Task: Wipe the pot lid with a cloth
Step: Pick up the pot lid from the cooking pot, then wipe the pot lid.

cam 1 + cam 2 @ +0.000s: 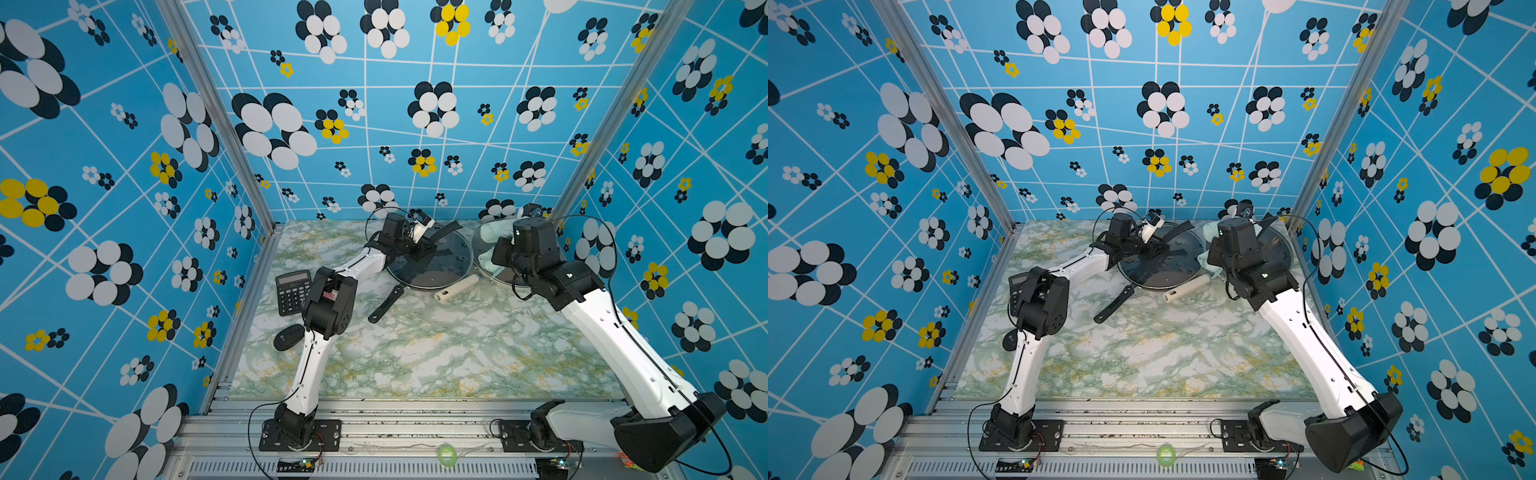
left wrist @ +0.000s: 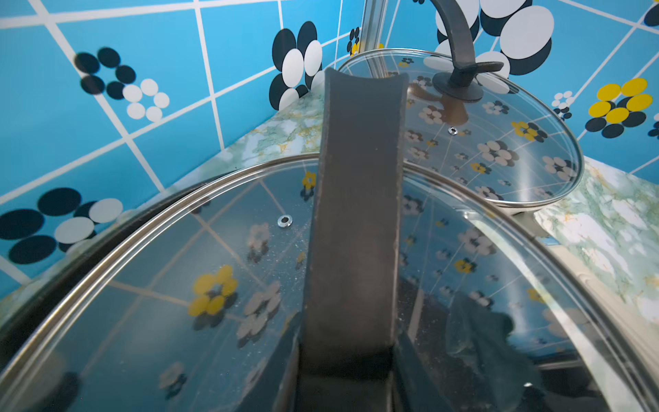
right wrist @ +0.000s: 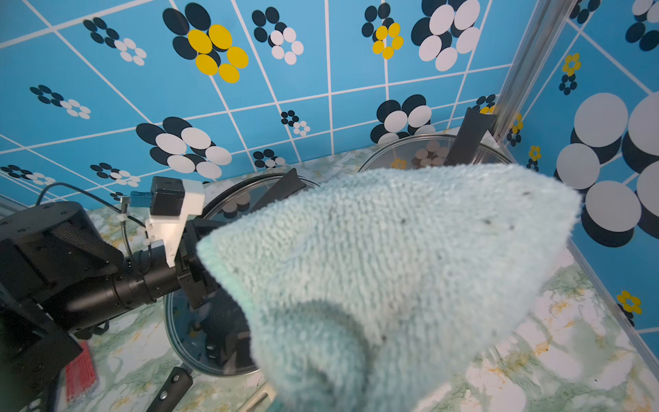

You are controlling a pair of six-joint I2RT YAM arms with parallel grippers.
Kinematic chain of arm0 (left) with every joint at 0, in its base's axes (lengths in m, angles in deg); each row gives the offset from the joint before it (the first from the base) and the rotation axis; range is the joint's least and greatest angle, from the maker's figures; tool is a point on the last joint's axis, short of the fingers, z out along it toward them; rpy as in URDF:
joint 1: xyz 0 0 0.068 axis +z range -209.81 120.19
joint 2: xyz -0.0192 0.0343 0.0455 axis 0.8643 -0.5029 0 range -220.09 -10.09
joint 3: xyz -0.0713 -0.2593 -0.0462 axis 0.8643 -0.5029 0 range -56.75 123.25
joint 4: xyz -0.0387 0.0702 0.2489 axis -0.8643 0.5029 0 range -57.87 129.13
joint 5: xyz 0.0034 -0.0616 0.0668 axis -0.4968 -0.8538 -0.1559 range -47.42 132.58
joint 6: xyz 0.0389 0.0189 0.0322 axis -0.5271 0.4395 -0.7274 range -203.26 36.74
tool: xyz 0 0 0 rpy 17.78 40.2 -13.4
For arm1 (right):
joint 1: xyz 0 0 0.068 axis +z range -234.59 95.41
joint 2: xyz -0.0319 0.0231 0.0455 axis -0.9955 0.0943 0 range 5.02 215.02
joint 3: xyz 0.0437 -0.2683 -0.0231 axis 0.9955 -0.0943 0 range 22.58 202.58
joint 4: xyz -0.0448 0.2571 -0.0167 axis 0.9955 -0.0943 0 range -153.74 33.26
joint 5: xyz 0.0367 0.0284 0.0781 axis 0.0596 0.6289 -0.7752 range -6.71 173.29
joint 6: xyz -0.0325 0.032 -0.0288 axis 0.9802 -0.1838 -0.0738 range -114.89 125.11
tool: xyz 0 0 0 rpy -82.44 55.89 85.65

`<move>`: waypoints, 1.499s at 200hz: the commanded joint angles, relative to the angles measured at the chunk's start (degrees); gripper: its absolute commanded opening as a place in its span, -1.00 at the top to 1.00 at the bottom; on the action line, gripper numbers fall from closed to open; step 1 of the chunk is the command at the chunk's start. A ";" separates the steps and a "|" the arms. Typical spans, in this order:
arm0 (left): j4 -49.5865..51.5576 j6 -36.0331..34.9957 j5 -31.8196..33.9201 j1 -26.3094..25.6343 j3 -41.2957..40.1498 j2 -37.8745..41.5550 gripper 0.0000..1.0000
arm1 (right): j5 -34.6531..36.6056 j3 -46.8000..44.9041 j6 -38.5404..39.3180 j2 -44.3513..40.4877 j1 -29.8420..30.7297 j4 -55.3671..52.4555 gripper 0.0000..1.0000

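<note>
**Lid steadied, cloth poised**

The left hand [image 1: 417, 248] clasps the strap handle [image 2: 356, 214] of the speckled glass lid [image 1: 444, 266], apparently to keep it from sliding during wiping. The right hand, hidden inside the bunched cloth [image 3: 392, 267], is clenched on it. It holds the cloth raised just beside the lid, on the side facing a second lid [image 2: 499, 149].

Both top views look steeply down from high above the front edge toward the back wall [image 1: 395, 124]. They share the whole table [image 1: 415, 353] (offset sideways only). The left wrist camera sits very close over the lid handle [image 2: 356, 232], looking along it across the pot lid [image 2: 178, 285] to the second lid [image 2: 499, 149]. The right wrist camera also faces the back wall. The cloth [image 3: 392, 267], close in front of it, blocks much of its view. Both lids also appear in this view.
</note>
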 commanded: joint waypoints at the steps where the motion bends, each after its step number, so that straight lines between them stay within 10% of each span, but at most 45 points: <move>1: -3.38 4.37 1.31 -2.46 2.83 9.16 1.00 | -0.14 -2.16 -0.13 -2.90 -0.36 5.25 1.00; 93: 6.52 7.49 14.20 -2.09 1.28 26.02 1.00 | 4.11 -13.49 2.98 -10.47 -1.62 20.37 1.00; 200: -7.33 63.66 -3.37 10.75 -12.92 39.15 1.00 | -27.67 -15.78 -5.33 0.93 -6.21 39.59 1.00; 300: -13.03 72.50 -8.51 11.80 -20.95 42.42 1.00 | -35.22 -10.16 -6.33 10.09 1.69 42.52 1.00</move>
